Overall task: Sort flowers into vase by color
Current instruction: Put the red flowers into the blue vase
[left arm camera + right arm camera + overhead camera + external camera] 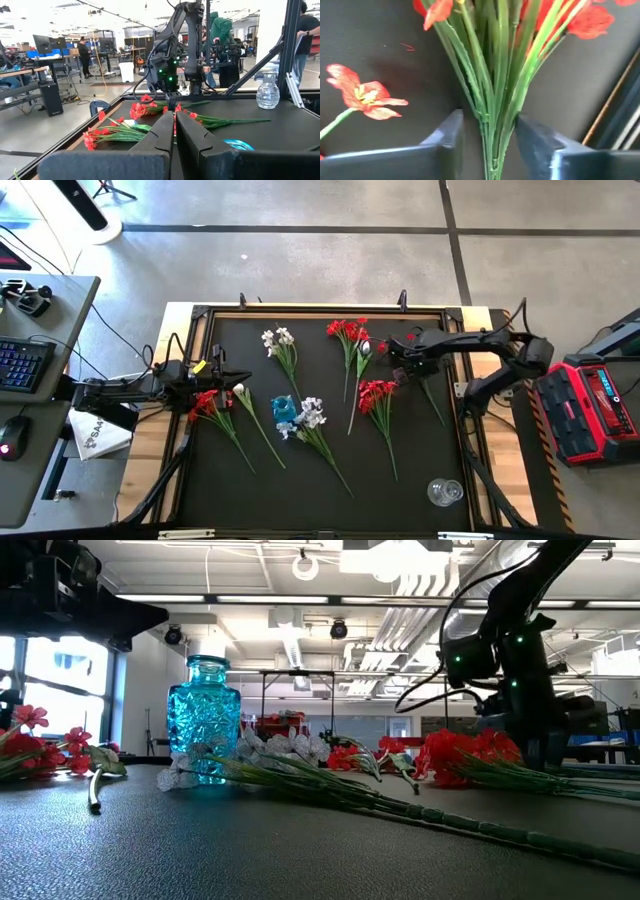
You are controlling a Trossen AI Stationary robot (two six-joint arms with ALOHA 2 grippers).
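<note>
Straddling a red sprig's green stems (492,100), the right gripper (490,145) sits low over the black mat (330,480), its two dark fingers (445,140) parted with a gap on each side of the bundle; the jaws are open around the stems, not pinching them. In the high view this gripper (397,350) lies well right of the blue glass vase (283,411), toward the mat's far edge, with red blossoms (409,338) just beside it.

Left gripper (212,378) rests at the mat's edge, left of the blue vase, jaws closed with nothing between them; its fingers (162,135) meet in the wrist view. A red sprig (215,408) lies just beside it, and a single white bud stem (252,412) lies between that sprig and the vase.

Other flowers, placed from the blue vase:
- white sprig (312,420) touching or just beside it on its right
- white sprig (279,342) beyond it, toward the far edge
- red sprig (349,333) farther right, near the far edge
- red sprig (378,398) to the right, mid-mat

Clear glass vase (445,492) stands well apart, at the near right corner. All flowers lie on the mat; none stands in either vase.
</note>
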